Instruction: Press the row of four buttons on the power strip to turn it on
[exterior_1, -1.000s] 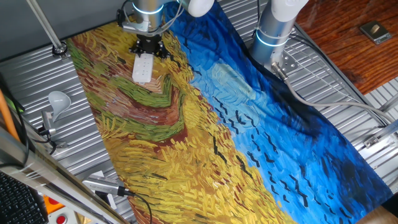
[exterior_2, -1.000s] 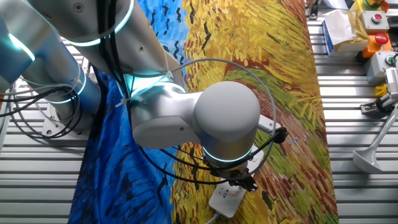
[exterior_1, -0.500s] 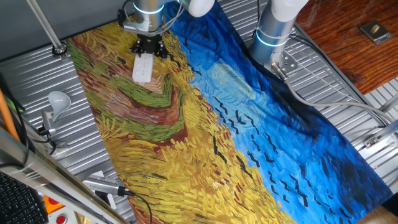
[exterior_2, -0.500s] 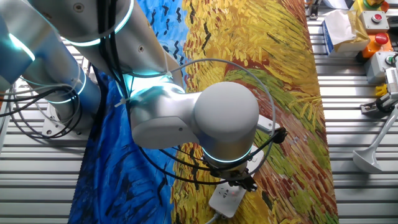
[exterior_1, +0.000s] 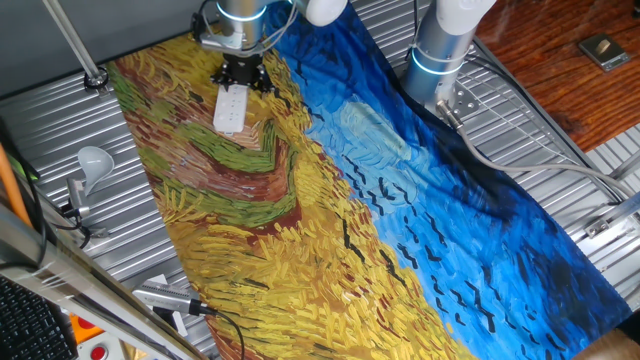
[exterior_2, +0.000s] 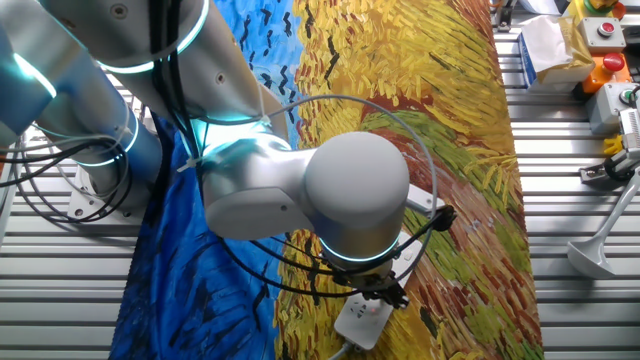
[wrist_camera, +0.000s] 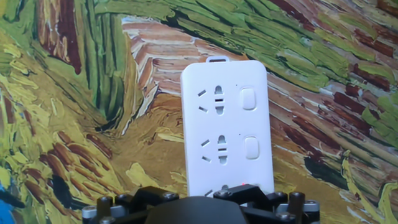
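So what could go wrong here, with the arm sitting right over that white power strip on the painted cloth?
The power strip lies loose on the painted cloth, so a push might slide it or wrinkle the cloth rather than click a switch. Its buttons are small and sit along one edge beside the sockets, so an off-centre press could land on bare plastic. The gripper hides the strip's near end in the hand view, so the buttons there cannot be checked.

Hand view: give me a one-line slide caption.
White plastic oblong power strip on the painted tablecloth, two pale rounded buttons visible, end effector body at the frame's bottom.
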